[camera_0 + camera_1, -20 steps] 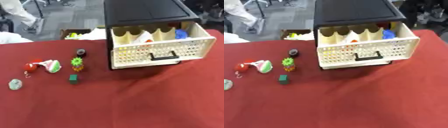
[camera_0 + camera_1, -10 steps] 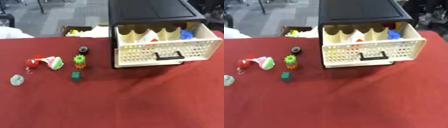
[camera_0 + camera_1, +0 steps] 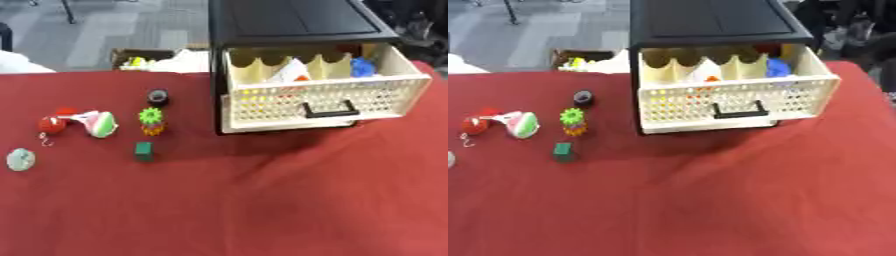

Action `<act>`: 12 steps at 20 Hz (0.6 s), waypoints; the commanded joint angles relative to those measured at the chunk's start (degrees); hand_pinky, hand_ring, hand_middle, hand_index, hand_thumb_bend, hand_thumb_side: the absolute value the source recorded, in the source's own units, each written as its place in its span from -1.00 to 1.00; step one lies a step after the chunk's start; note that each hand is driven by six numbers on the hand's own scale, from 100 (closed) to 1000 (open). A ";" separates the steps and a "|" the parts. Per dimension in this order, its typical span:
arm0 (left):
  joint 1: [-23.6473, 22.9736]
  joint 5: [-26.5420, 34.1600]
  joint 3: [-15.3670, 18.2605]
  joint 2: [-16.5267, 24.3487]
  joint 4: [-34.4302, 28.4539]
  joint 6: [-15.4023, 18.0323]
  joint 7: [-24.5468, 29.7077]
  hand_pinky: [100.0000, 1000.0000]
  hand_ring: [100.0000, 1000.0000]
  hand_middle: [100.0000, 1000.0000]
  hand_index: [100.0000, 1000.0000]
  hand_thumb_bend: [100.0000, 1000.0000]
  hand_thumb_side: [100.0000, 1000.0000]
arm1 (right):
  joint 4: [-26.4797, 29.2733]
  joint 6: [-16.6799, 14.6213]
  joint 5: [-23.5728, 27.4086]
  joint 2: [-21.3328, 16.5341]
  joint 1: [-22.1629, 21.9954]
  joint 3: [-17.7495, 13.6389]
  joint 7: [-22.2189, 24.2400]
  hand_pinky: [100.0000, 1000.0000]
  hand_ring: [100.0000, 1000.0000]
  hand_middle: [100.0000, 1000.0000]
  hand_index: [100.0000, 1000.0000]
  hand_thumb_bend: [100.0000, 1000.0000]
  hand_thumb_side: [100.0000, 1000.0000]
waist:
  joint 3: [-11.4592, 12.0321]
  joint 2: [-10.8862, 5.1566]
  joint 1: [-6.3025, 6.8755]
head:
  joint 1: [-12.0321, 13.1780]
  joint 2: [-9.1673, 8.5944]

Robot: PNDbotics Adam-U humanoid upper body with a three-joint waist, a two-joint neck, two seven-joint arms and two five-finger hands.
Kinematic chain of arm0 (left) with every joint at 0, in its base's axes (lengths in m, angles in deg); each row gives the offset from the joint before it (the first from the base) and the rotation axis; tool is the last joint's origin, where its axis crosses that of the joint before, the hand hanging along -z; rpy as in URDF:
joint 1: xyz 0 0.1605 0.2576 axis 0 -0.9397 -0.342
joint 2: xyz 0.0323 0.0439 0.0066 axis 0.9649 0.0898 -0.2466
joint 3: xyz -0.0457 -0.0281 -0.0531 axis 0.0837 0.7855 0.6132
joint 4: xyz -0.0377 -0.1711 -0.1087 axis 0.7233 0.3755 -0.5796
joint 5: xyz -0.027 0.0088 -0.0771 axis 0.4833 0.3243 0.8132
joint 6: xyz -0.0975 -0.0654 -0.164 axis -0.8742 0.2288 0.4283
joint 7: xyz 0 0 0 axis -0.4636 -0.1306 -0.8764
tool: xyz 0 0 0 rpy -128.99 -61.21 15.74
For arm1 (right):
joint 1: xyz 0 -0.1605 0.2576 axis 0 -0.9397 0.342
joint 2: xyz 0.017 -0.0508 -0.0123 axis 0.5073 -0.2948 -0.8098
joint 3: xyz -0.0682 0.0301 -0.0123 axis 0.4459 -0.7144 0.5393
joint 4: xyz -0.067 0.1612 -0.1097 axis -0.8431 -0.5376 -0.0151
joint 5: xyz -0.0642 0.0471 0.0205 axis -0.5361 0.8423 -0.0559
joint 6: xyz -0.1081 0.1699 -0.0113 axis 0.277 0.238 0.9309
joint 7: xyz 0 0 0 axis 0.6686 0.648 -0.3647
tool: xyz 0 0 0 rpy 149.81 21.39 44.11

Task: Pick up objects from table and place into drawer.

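Small items in a loose cluster on the red worktop [image 3: 262,210], all left of the drawer [image 3: 319,97], none touching it. Black ring [image 3: 157,96] nearest the cabinet [image 3: 293,22]; just below it a green-and-orange gear toy [image 3: 151,121]; below that a green cube [image 3: 143,151]. Further left: white/green piece [image 3: 99,124] beside a red ball [image 3: 51,124], then a pale disc [image 3: 19,159] near the left edge.

Drawer pulled open, cream lattice front, black handle [image 3: 330,109]; already holds a blue thing [image 3: 360,67], sth white and other coloured bits showing through the holes.

No hand in either view, so fingers' state: not visible, can't say. Can't give bearing from fingers to items either.

Judgement: whole cluster lies on robot's left, so left hand prob. nearer; carry would run rightward and up over the drawer's front wall. Ring or gear = shortest trip. Cube squat, no clear long axis. Most of the job not yet done.
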 commanded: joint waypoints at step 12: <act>-0.38 0.11 0.17 -0.52 -1.01 -0.27 2.14 -0.11 0.15 0.21 0.57 -1.00 0.78 | 0.32 -5.42 -4.85 -10.17 -1.36 7.72 17.62 -0.20 0.14 0.13 0.49 -1.00 0.94 | -0.28 -0.91 -0.72 | -0.70 -1.05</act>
